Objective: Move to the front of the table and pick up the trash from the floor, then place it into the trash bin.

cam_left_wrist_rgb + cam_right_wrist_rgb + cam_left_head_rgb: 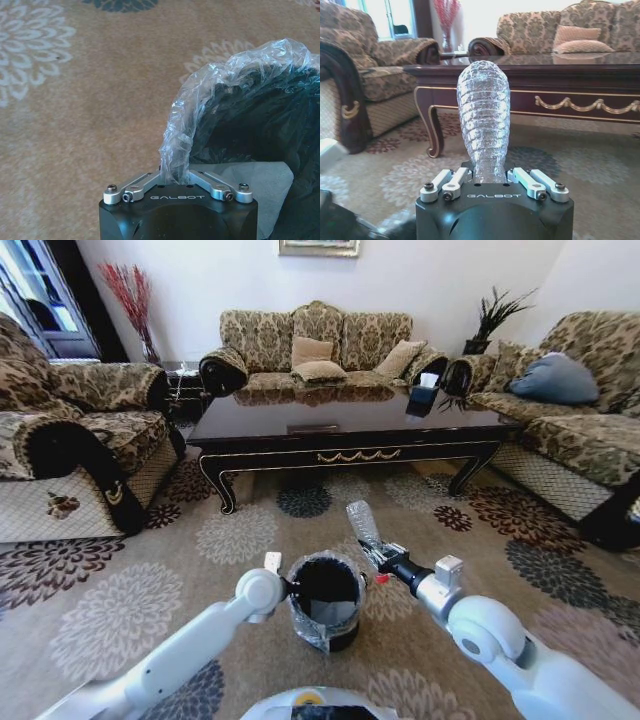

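Fingers of the right gripper (492, 176) clamp the clear bottle (484, 122) just beside the trash bin (325, 602), whose liner rim the left gripper (175, 176) pinches, so the drop step seems underway, needing the bottle carried over the opening.

There was one worktop (345, 430), long and dark, and one black bin (325, 600) with a plastic liner on the carpet (120, 620). One clear plastic bottle (363, 525) was in view (its red cap (381, 578) just visible at the lower end). Two robot hands were counted: the left hand (290, 588) at the bin's rim and the right hand (376, 555) around the bottle. Three sofas (320, 345) ringed the room, with four loose cushions (318, 370) on them, and one tissue box (426, 392).
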`<state>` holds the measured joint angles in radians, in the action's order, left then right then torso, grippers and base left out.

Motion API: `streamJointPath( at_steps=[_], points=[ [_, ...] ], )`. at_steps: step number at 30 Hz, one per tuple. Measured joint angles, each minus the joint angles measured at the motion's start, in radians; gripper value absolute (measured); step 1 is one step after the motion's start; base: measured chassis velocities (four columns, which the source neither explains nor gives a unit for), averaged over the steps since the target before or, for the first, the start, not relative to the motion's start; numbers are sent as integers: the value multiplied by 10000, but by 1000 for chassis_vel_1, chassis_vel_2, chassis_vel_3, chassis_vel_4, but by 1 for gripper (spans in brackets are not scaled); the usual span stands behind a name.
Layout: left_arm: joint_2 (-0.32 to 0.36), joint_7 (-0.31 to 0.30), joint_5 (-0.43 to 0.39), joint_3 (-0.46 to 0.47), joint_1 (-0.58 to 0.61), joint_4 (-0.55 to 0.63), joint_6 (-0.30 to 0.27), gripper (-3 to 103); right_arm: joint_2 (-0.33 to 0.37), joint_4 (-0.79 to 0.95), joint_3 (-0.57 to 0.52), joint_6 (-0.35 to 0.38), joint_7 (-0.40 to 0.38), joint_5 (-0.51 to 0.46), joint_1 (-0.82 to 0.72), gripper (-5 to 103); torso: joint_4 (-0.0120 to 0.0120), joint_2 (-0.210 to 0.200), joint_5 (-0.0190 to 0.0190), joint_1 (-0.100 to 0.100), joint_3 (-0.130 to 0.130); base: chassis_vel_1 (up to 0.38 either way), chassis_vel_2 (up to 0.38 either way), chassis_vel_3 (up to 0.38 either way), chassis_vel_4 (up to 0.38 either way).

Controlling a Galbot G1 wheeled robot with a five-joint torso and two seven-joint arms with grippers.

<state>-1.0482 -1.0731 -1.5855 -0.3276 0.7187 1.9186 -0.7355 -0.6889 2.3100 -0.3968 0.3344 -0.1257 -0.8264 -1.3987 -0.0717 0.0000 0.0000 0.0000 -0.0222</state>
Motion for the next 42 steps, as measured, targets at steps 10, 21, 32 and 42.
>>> streamJointPath(
  at_steps=[10,21,32,42],
  points=[
    [-458,-103,-69,-387,-392,-99,0,0,-184,-67,563,-152,194,94,83,25,-1,0,0,0,0,0,0,0,0],
    [-250,-157,-233,-405,-519,80,0,0,-486,-211,873,-76,174,308,-74,42,0,0,0,0,0,0,0,0,0],
    [5,-162,-239,116,-110,405,0,0,-673,-244,854,-62,162,568,-323,90,0,0,-1,0,0,0,0,0,0],
    [507,-39,-219,656,237,463,0,0,-705,-298,530,-45,117,518,-352,100,-2,0,-2,0,0,0,0,0,0]
  ],
)
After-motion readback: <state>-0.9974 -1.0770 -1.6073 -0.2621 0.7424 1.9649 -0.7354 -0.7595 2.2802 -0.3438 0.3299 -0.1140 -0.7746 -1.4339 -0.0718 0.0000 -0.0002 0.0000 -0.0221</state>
